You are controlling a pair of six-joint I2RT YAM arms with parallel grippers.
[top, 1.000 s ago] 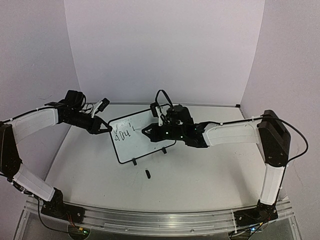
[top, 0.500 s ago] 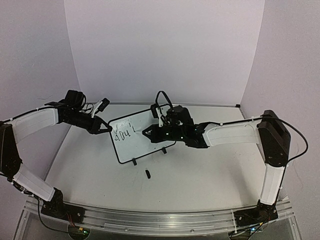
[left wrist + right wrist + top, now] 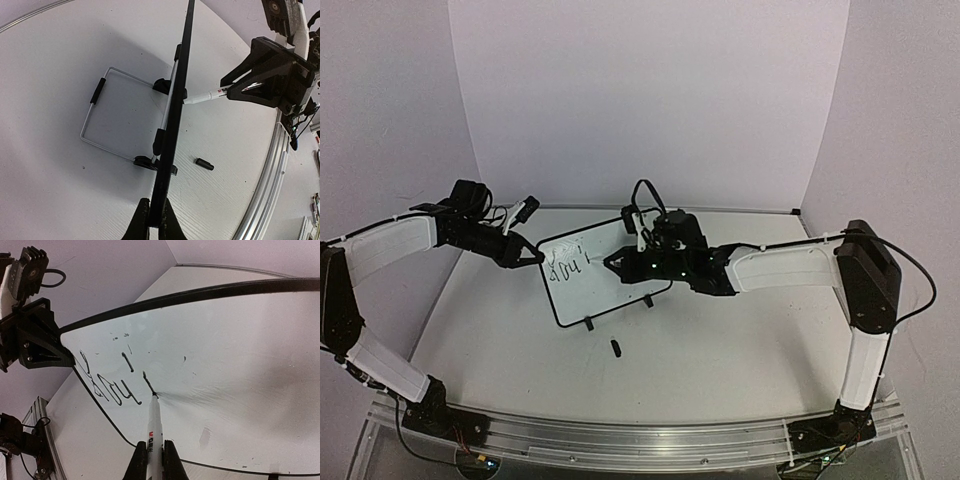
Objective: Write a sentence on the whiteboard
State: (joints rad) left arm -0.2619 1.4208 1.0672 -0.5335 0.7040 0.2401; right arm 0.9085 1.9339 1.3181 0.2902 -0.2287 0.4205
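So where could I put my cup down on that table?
The widest bare stretch of table lies between the black cap and the metal rail in front. A narrow strip along the back wall is free too. The middle is crowded: the left end effector grips the whiteboard, the right end effector presses a marker to it.

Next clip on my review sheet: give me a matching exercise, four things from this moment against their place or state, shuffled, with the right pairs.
Things:
1. left claw
2. right claw
3. marker
4. marker cap

Place or state:
A. lying loose on the table, in front of the board
B. shut on the edge of the whiteboard
C. tip against the board's writing face
D. shut on the marker's barrel

Pairs: 1-B, 2-D, 3-C, 4-A
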